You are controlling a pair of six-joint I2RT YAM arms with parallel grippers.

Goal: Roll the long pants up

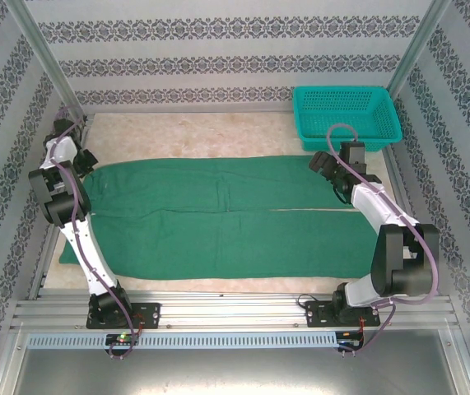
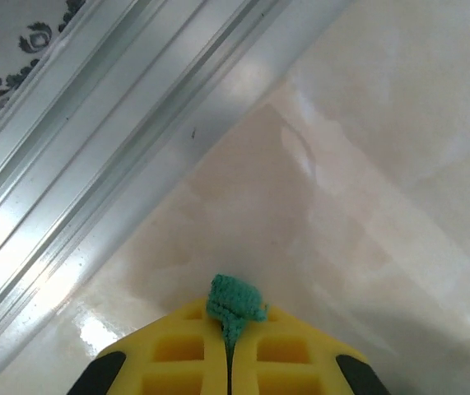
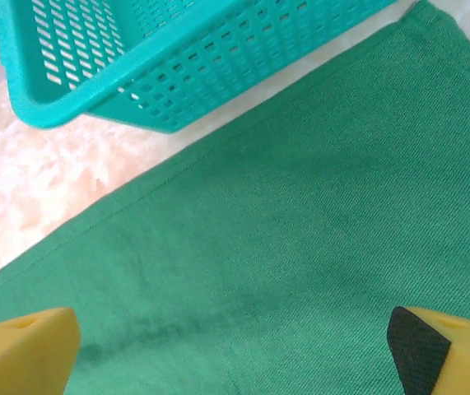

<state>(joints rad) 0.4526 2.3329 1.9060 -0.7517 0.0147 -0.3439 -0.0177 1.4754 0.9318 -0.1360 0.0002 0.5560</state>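
The long pants (image 1: pixel 218 218) lie flat across the surface (image 1: pixel 185 136), left pincer (image 2: pixel 229 329) clamped on a tuft of their cloth at one end, right pincer (image 3: pixel 235 346) spread wide above the other.

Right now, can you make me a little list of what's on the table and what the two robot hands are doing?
long pants: green, spread flat across the table, not rolled yet
left gripper: shut, pinching a little bit of the green cloth at the pants' far left corner
right gripper: open wide, over the pants' right end
basket: teal, in the far right corner, just past the pants
table: pale and shiny
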